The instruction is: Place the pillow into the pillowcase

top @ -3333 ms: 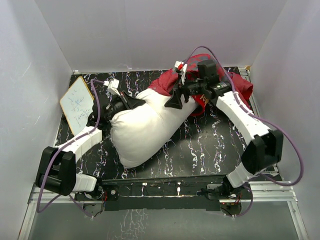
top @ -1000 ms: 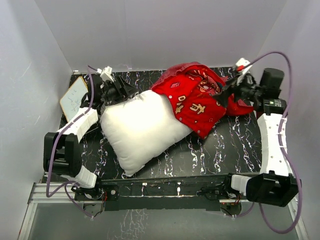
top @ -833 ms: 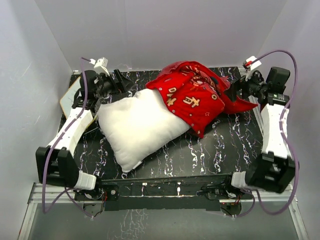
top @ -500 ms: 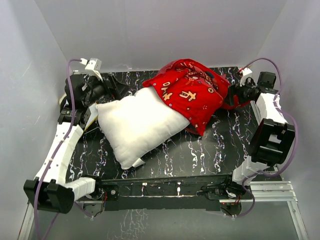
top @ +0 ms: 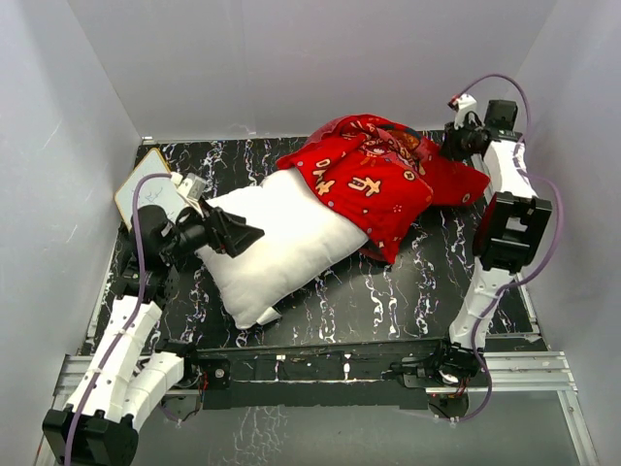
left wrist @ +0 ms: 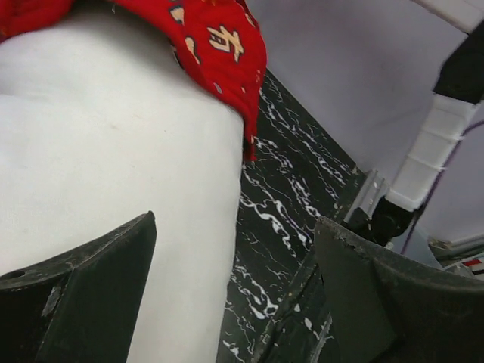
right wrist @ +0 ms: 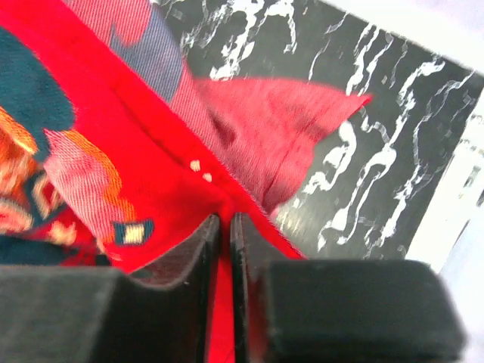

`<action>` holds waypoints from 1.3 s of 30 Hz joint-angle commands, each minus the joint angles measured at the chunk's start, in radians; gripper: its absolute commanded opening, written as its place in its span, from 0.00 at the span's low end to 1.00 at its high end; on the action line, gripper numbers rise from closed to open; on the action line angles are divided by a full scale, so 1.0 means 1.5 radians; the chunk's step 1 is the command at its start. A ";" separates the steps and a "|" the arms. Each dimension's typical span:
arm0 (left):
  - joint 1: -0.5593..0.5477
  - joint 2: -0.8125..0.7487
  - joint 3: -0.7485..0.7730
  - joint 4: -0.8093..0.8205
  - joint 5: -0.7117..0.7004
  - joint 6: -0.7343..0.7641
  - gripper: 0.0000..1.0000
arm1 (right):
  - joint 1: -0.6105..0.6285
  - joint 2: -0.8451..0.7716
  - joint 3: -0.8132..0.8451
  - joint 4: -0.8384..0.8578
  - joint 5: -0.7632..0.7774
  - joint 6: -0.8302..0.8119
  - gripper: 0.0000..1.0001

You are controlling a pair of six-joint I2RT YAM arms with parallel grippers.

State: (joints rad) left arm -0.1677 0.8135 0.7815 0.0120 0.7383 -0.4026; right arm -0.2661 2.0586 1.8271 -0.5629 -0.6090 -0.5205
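The white pillow [top: 281, 248] lies slantwise across the black marbled table, and its far right end sits under the red printed pillowcase [top: 374, 184]. My left gripper [top: 247, 233] hovers open at the pillow's left end. In the left wrist view this gripper [left wrist: 236, 221] has wide-spread fingers [left wrist: 91, 287], with the pillow [left wrist: 113, 151] and the pillowcase's hem [left wrist: 219, 38] ahead of it. My right gripper [top: 454, 144] is at the back right, shut on the pillowcase's edge. The right wrist view shows that gripper [right wrist: 225, 219] pinching red pillowcase cloth [right wrist: 113, 151].
A small wood-framed white board [top: 146, 189] leans at the back left, just behind my left arm. A duller red corner of cloth [right wrist: 280, 144] lies flat on the table [right wrist: 393, 151] near the right wall. White walls close in on three sides.
My left arm moved a short way left and toward the front at the pillow's left end, with its jaws wider. My right gripper moved to the back right and shut on the pillowcase's edge.
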 commanded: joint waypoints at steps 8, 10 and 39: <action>-0.084 -0.068 -0.047 -0.042 -0.057 -0.019 0.82 | 0.106 0.009 0.166 0.292 0.423 0.290 0.30; -0.133 -0.071 -0.033 -0.079 -0.113 0.008 0.82 | 0.105 -0.010 0.145 0.288 0.445 0.296 0.58; -0.725 0.366 0.145 -0.176 -1.070 0.362 0.97 | 0.437 -0.495 -0.571 0.197 0.270 0.069 0.80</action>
State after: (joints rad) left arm -1.2633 1.3380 1.0058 -0.3588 -0.7212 0.0341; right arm 0.3653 1.3098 0.9726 -0.4103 -0.4088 -0.4576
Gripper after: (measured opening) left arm 0.971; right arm 0.845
